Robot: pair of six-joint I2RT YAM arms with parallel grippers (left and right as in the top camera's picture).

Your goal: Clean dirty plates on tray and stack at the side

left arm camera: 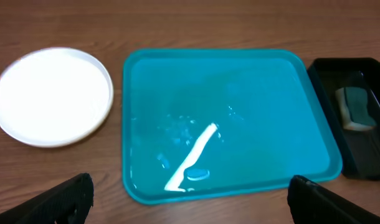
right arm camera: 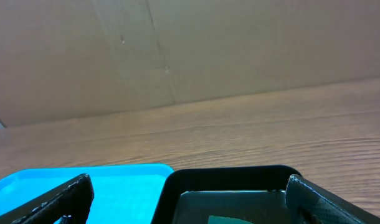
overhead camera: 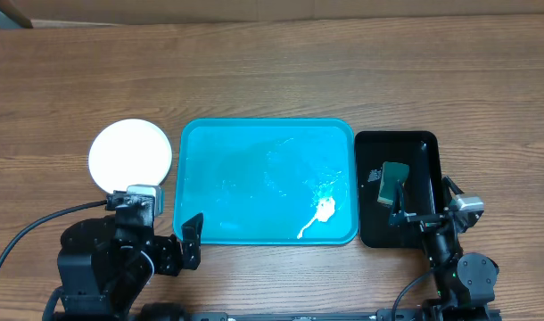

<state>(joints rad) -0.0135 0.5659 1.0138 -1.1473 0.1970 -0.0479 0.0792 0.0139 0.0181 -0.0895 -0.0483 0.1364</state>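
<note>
A round white plate (overhead camera: 129,156) lies on the table just left of the tray; it looks clean, and I cannot tell whether others lie under it. It also shows in the left wrist view (left arm camera: 52,96). The turquoise tray (overhead camera: 267,122) holds no plates, only wet streaks and glare; it also shows in the left wrist view (left arm camera: 252,99) and the right wrist view (right arm camera: 115,186). My left gripper (overhead camera: 165,234) (left arm camera: 190,211) is open and empty at the tray's near left corner. My right gripper (overhead camera: 424,211) (right arm camera: 190,208) is open and empty over the near end of the black tray.
A small glossy black tray (overhead camera: 424,143) (left arm camera: 339,65) (right arm camera: 227,174) stands right of the turquoise one, with a green sponge (overhead camera: 394,178) (left arm camera: 358,109) in it. A cardboard wall rises behind the table's far edge in the right wrist view.
</note>
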